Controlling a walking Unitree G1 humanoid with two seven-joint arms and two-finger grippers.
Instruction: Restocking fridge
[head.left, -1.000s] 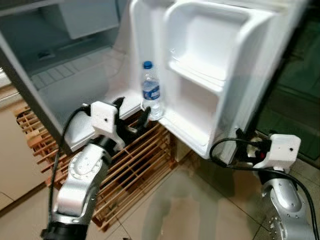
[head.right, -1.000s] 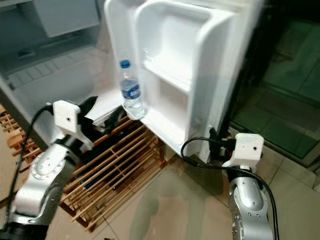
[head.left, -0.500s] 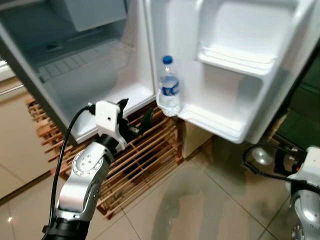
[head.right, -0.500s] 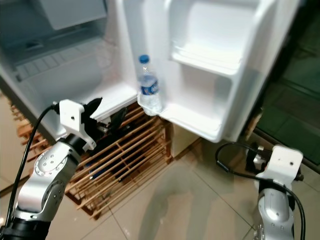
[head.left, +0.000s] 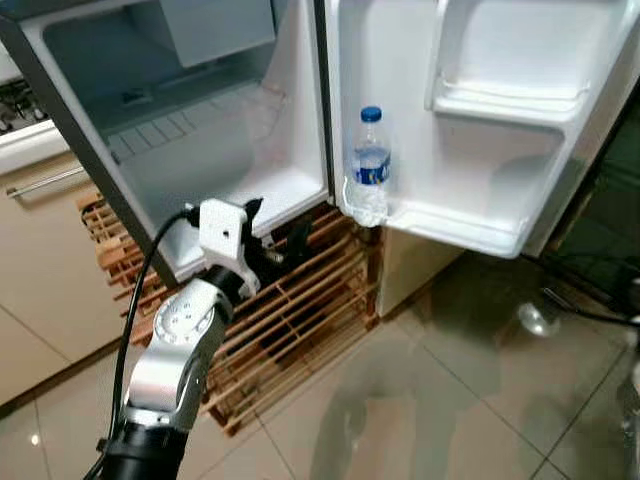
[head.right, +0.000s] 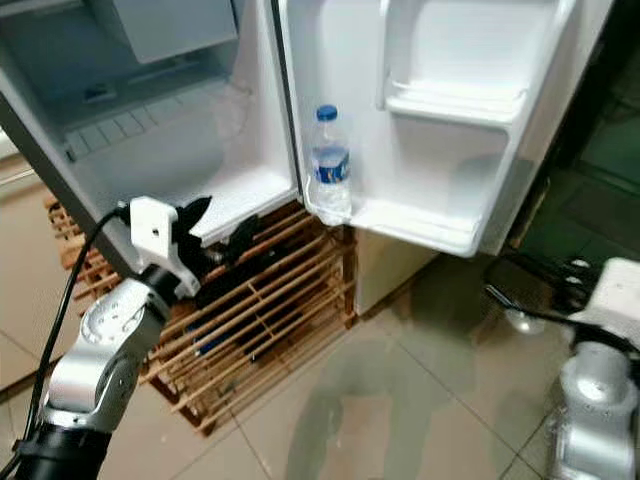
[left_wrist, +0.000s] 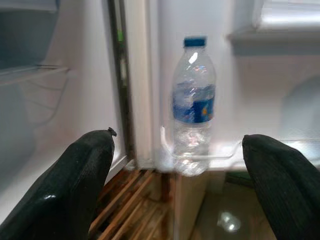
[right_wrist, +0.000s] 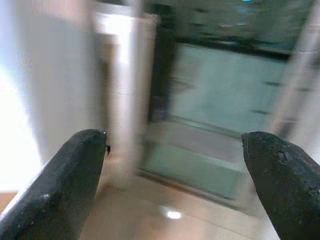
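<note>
Door's swung wide now, right pincer (right_wrist: 170, 165) off it, fingers apart. Water bottle (head.left: 371, 167) upright in fridge door (head.left: 480, 110) rack; left pincer (head.left: 272, 232) hangs spread below, empty, prob. done placing.

Nothing readable here, honestly. The water bottle (left_wrist: 194, 105) has a blue label, but it's too blurry to make out any words.
</note>
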